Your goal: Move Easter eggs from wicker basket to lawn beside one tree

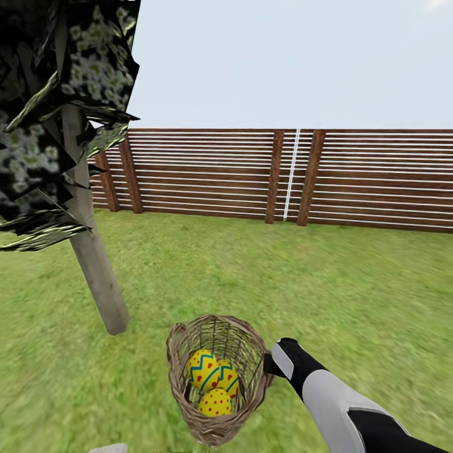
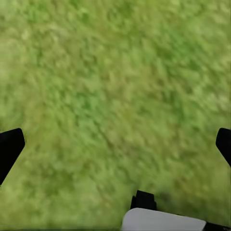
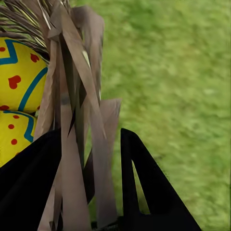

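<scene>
Right gripper (image 3: 91, 183) is pinching the wicker basket (image 1: 217, 377) at its rim, one finger on each side of the weave. Basket is held up off the lawn (image 1: 352, 302), tilted toward the camera, just beside the tree (image 1: 94, 264) trunk. All three Easter eggs (image 1: 212, 377) are lying inside it, touching. Left gripper (image 2: 115, 144) is hanging spread wide over bare grass.

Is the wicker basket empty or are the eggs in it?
Not empty: three Easter eggs sit inside the wicker basket, whose rim the right gripper clamps.
</scene>
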Controlling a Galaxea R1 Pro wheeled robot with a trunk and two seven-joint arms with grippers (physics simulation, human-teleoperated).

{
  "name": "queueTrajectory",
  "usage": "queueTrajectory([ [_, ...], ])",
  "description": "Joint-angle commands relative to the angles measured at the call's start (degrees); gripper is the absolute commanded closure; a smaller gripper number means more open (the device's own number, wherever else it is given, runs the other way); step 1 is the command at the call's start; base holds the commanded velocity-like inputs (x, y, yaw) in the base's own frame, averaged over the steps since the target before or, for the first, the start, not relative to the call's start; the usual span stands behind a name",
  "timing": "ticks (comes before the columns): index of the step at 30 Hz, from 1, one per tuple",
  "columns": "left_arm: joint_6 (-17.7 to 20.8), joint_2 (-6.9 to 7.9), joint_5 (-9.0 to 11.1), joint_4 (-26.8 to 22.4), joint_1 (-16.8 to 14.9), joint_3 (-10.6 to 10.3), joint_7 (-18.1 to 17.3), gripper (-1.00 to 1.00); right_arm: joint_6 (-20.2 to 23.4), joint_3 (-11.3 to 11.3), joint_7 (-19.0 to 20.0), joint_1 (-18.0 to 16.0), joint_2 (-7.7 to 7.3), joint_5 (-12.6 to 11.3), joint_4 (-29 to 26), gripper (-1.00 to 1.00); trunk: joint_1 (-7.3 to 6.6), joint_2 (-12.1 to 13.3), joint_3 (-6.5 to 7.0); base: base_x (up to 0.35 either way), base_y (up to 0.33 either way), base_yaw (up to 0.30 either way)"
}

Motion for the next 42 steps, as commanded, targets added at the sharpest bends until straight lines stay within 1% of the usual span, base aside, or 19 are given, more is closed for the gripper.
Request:
queueTrajectory([
  [1,0.3,0.04,0.4,-0.1,0.0,-0.1,0.3,-1.0,0.0,-0.4,-0.4,0.0,0.09,-0.9,-0.1,1.0,-0.22,0.4,0.08,-0.001,0.0,0.212],
  [4,0.3,0.03,0.4,-0.1,0.0,-0.1,0.3,-1.0,0.0,-0.3,-0.3,0.0,0.21,-0.8,-0.1,1.0,-0.88,1.6,0.48,0.0,0.0,0.215],
  [7,0.3,0.03,0.4,-0.1,0.0,-0.1,0.3,-1.0,0.0,0.1,-0.3,0.0,0.66,-0.7,0.9,1.0,-1.54,2.8,0.92,0.0,0.0,0.228],
  [14,0.3,0.02,0.4,-0.1,0.0,-0.1,0.2,-1.0,0.0,0.3,-0.2,0.0,0.66,-0.7,1.2,1.0,-3.07,5.6,2.04,0.0,0.0,0.263],
  [19,0.3,0.02,0.7,1.7,-0.1,-0.1,0.2,-1.0,-0.1,0.3,-0.2,0.0,0.66,-0.7,1.3,1.0,-4.17,7.6,2.93,0.0,0.0,0.277],
  [26,0.2,0.02,0.6,1.9,-0.2,-0.1,0.2,-1.0,-0.1,0.3,-0.2,0.0,0.66,-0.7,1.4,1.0,-5.71,10.4,4.19,0.0,0.0,0.279],
  [32,-0.6,-0.06,0.4,2.0,-0.2,0.0,0.3,-1.0,-0.2,0.4,-0.2,0.0,0.66,-0.7,1.6,1.0,-7.03,12.8,5.27,-0.003,0.0,0.281],
  [42,-0.7,-0.07,0.4,3.0,-0.2,-0.1,0.4,-1.0,-0.4,1.0,-0.2,0.0,0.66,-0.7,1.8,1.0,-9.22,16.8,7.06,-0.279,0.0,0.284],
])
